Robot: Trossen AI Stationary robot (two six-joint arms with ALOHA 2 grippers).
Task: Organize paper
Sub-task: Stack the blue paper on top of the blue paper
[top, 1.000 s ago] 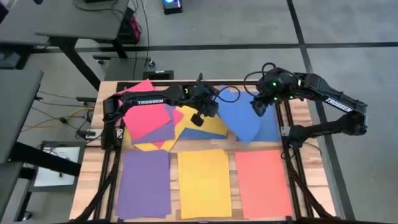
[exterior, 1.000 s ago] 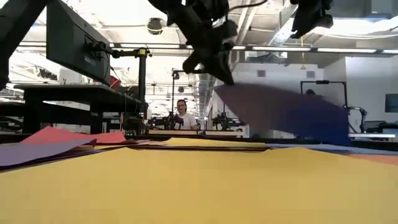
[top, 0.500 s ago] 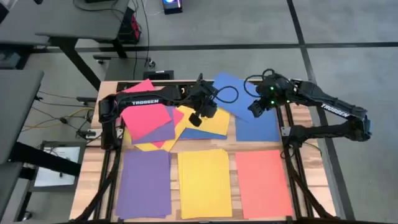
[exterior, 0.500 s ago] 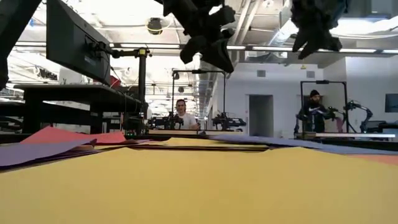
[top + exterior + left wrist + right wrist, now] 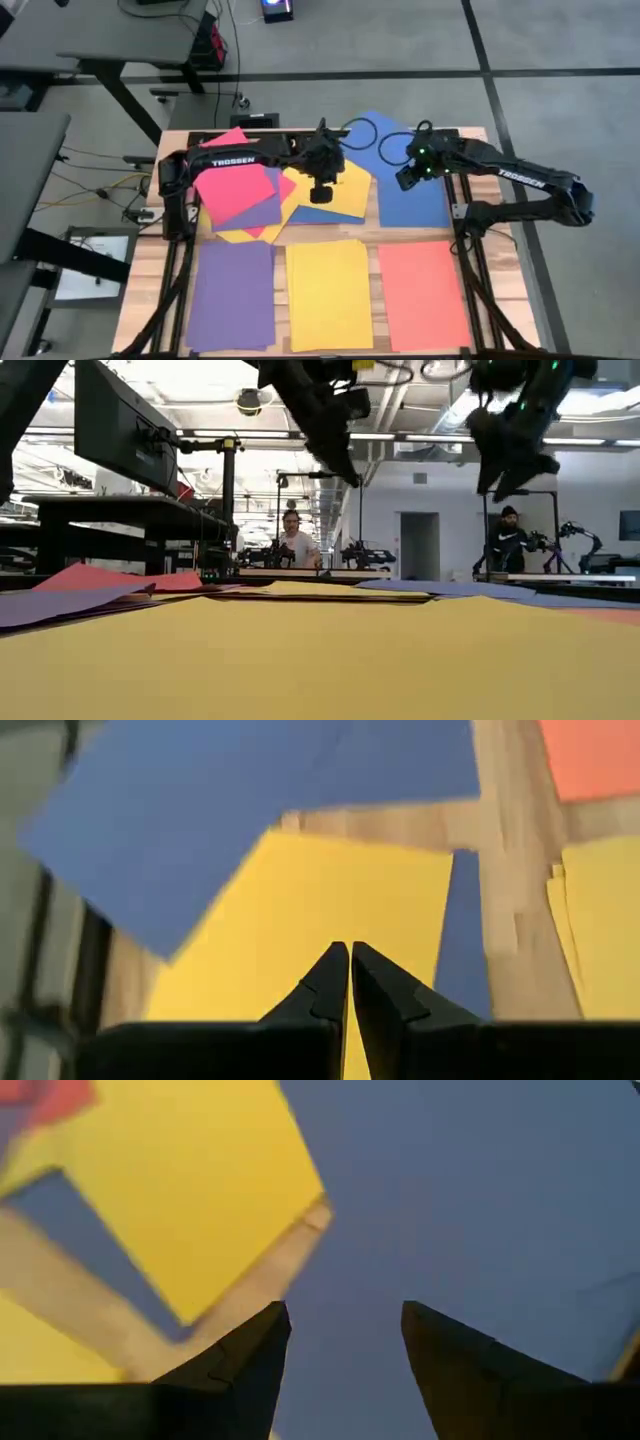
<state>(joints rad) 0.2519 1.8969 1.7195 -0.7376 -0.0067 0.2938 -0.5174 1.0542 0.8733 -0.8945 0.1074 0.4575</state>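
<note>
Wrist views: left gripper closed, empty, above yellow paper; right gripper parted, empty, over blue paper.

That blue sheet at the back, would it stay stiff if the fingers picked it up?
Probably not. The blue sheet lies thin and flat on the table, so it would likely droop from one pinched edge. It looks light, so a push might slide it easily. The right gripper hovers open above it.

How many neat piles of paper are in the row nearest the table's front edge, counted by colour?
purple pile: 1
yellow pile: 1
orange pile: 1
Total: 3
</note>
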